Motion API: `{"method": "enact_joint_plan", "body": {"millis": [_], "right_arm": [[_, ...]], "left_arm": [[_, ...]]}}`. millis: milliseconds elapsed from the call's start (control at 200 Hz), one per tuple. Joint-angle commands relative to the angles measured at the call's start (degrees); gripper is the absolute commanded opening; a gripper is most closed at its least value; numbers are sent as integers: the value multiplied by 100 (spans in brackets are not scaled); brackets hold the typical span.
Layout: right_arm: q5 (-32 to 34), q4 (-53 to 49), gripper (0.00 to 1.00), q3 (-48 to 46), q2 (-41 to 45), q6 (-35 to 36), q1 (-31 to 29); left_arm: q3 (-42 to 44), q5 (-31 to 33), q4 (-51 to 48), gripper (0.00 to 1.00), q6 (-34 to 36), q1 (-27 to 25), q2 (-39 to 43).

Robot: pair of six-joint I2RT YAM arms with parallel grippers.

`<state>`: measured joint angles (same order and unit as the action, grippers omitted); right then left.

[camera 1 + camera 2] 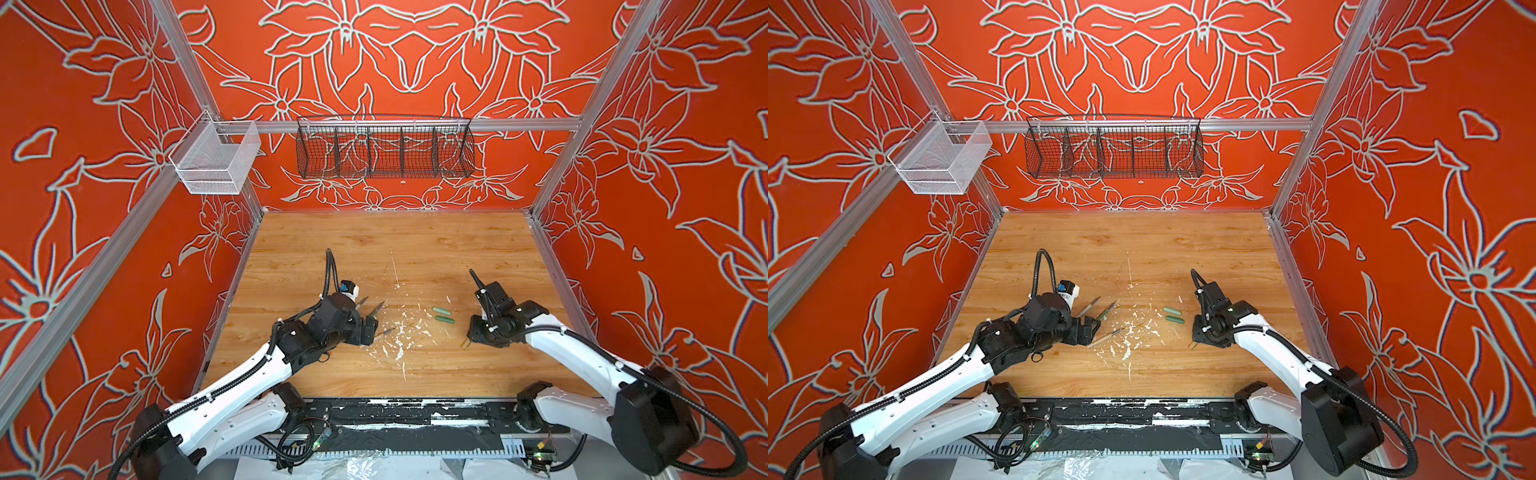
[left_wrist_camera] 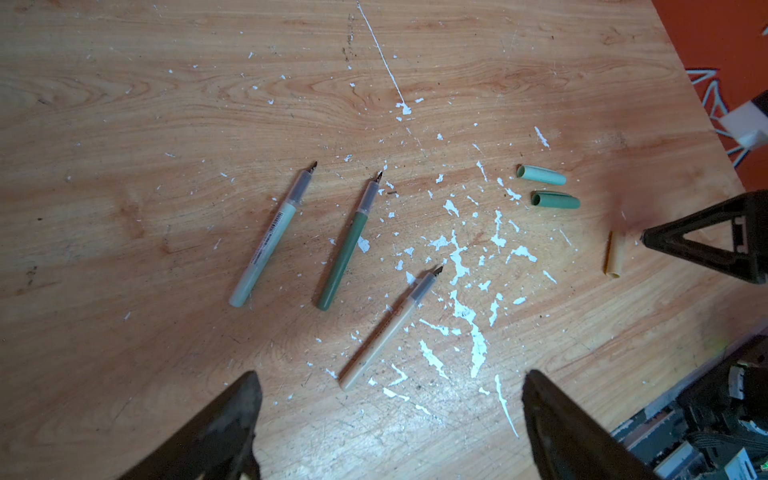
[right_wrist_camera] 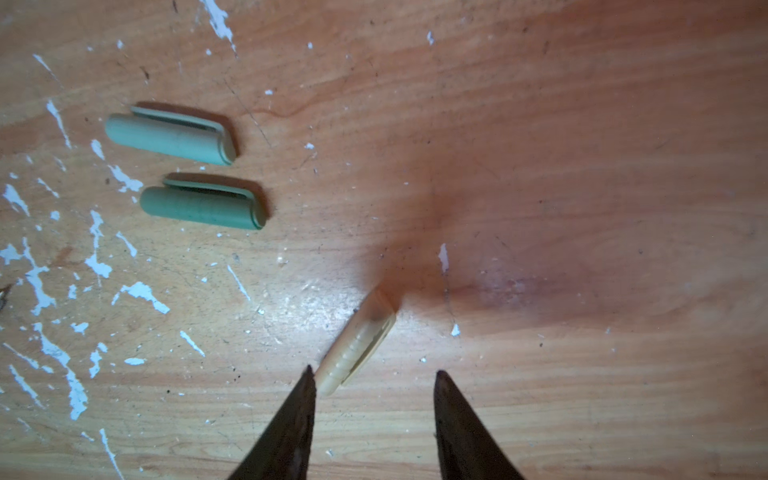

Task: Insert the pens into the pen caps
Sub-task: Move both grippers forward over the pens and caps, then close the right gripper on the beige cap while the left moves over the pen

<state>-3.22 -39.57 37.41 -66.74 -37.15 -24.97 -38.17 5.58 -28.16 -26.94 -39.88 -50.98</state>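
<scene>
In both top views you have the left end effector [image 1: 370, 329] raised over the bench [image 1: 374, 241] beside the three pens. The right end effector [image 1: 470, 340] is tipped down near the pale green cap [image 1: 439, 310] and the dark green cap [image 1: 444, 319].

From the left wrist, your left end effector stands wide with nothing between its fingers. The pale green pen [image 2: 266, 237], dark green pen [image 2: 347, 245] and tan pen [image 2: 388, 332] lie flat on the bench, uncapped and apart. Past the white paint flecks [image 2: 461, 257] the two green caps lie side by side.

From the right wrist, your right end effector [image 3: 374, 370] shows a middling gap. The tan cap [image 3: 357, 345] lies at one fingertip [image 3: 305, 384], clear of the other, so it is not gripped.
</scene>
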Motion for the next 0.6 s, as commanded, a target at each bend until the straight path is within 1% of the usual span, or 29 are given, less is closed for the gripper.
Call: {"method": "enact_joint_plan", "body": {"millis": [0, 310, 430, 595], "right_arm": [[-81, 191, 45, -140, -122, -216, -94], [-176, 493, 43, -273, -482, -324, -222], [-66, 561, 43, -279, -599, -304, -270], [-174, 791, 43, -317, -717, -315, -322]], "left_arm": [[20, 144, 39, 97, -110, -46, -65], [14, 235, -8, 97, -108, -46, -221], [82, 316, -28, 97, -91, -46, -228], [73, 347, -111, 97, -86, -47, -211]]}}
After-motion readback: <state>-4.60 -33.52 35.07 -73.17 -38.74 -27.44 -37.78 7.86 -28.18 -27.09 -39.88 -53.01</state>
